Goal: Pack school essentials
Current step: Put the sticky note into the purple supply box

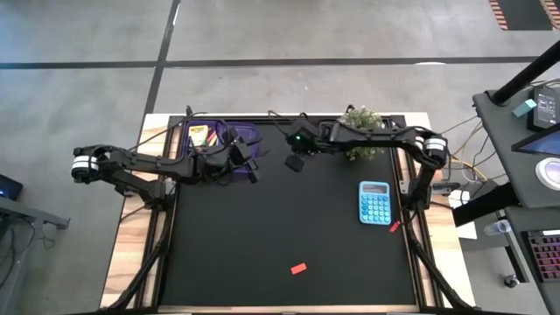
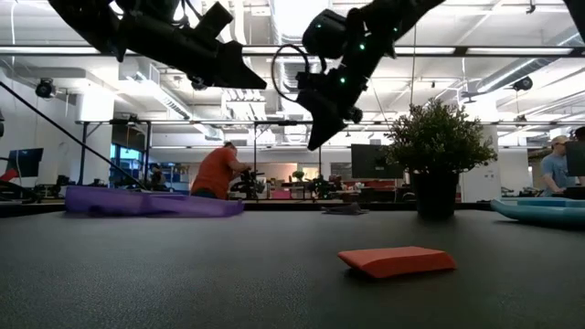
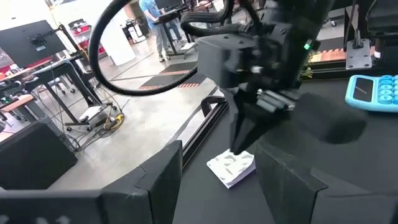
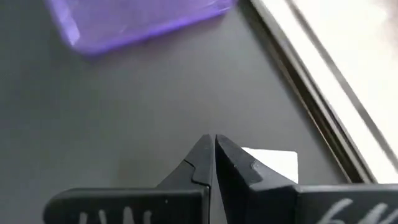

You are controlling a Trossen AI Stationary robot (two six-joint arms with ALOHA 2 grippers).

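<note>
Picking up the white pad point(image 3: 231, 168) looks like the job right now; the right gripper point(image 4: 214, 146) hangs just over it, pointing down, with its two fingers pressed together and holding nothing; so I think it must spread its fingers first, then go down; if it goes down like this it will only poke the pad and push it away.

The pad lies flat on the black mat point(image 1: 262, 236), at the far edge by the table rail, between the purple case point(image 4: 137, 18) and the plant point(image 1: 361, 133); it is thin, so the fingers should go low, one on each side, and squeeze two edges that face each other.

The pad looks almost square, so I cannot say for sure which side is the long one; it sits a bit turned, with one corner pointing back toward the left arm's camera; turning the claw to line up with its flat edges, not its corners, should give a better hold.

The left gripper point(image 1: 251, 171) waits near the purple case with its fingers spread wide; the crayon box point(image 1: 201, 136) is already in that case; the red eraser point(image 1: 299, 269) lies well apart, near the front of the mat.
</note>
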